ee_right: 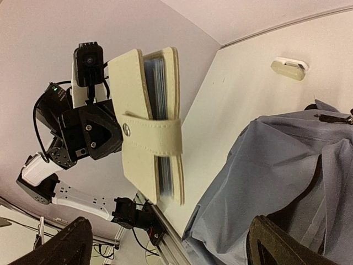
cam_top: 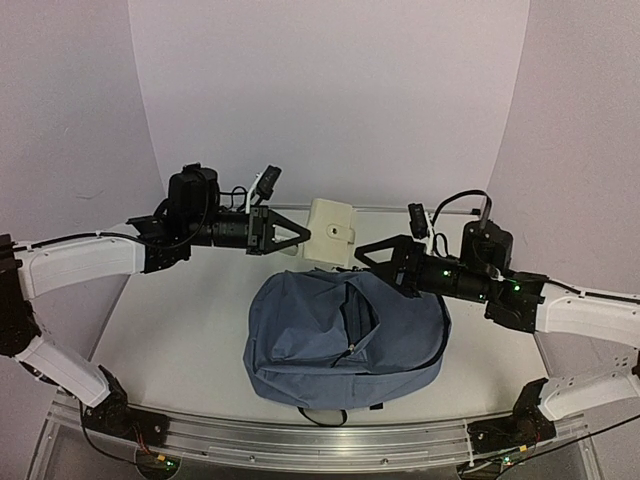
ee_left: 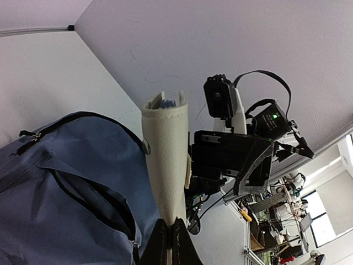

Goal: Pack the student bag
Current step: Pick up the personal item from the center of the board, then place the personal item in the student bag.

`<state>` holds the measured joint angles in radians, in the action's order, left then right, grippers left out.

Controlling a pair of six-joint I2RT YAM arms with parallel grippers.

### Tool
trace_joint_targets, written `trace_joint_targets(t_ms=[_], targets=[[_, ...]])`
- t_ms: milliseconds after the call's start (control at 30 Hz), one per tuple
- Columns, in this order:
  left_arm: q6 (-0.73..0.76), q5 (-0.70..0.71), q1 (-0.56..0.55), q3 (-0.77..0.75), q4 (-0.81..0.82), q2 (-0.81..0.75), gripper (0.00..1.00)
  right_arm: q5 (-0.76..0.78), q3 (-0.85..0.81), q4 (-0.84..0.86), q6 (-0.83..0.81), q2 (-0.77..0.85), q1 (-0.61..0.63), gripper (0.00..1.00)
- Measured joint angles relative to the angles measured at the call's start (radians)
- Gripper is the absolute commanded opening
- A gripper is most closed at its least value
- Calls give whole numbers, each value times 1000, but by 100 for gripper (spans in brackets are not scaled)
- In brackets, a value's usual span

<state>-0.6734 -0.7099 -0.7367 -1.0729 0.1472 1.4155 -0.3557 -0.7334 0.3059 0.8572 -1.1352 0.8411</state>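
Now the left gripper point(cam_top: 298, 233) is clenched on a cream snap-strap case point(cam_top: 333, 233) — held in the air at 12 o'clock of the student bag point(cam_top: 320, 345), which lies mid-table with a zip gaping. The right gripper point(cam_top: 372, 256) — fingers spread wide, empty — hovers at the case's 4 o'clock.

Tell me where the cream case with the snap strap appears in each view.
Top external: the cream case sits at centre, above the student bag, in the left gripper.
Left wrist: case upright at centre, bag lower left.
Right wrist: case centre left, bag lower right.
Shared landmark: the student bag.
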Motion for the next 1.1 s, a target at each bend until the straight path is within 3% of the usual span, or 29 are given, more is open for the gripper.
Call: trace_joint_targets(t_ms=[133, 200, 300, 467, 500, 533, 600, 633, 767, 933, 1100], targets=[[-16, -19, -52, 0, 44, 28, 0, -45, 1, 57, 14, -26, -1, 97], [-16, -23, -71, -1, 47, 50, 0, -60, 8, 92, 25, -30, -1, 90], [-16, -24, -101, -6, 46, 90, 0, -76, 18, 129, 41, -31, -1, 71], [-16, -23, -133, -32, 47, 135, 0, -82, 31, 157, 60, -31, -5, 28], [-16, -22, -136, -36, 47, 137, 4, -79, 34, 158, 66, -32, -6, 19], [-16, -20, -139, -40, 46, 137, 14, -78, 36, 159, 62, -32, -7, 14], [-13, -2, -142, -48, 31, 137, 45, -66, 43, 163, 76, -31, -8, 5], [-9, 22, -143, -56, 10, 138, 57, -55, 45, 160, 79, -31, -9, 2], [1, 170, -148, -115, -142, 138, 78, 19, 38, 53, 65, -26, -16, 0], [22, 357, -154, -193, -343, 146, 83, 143, -22, -175, 15, -49, -28, 0], [21, 473, -185, -239, -474, 183, 83, 184, -58, -275, -18, -89, -28, 0]])
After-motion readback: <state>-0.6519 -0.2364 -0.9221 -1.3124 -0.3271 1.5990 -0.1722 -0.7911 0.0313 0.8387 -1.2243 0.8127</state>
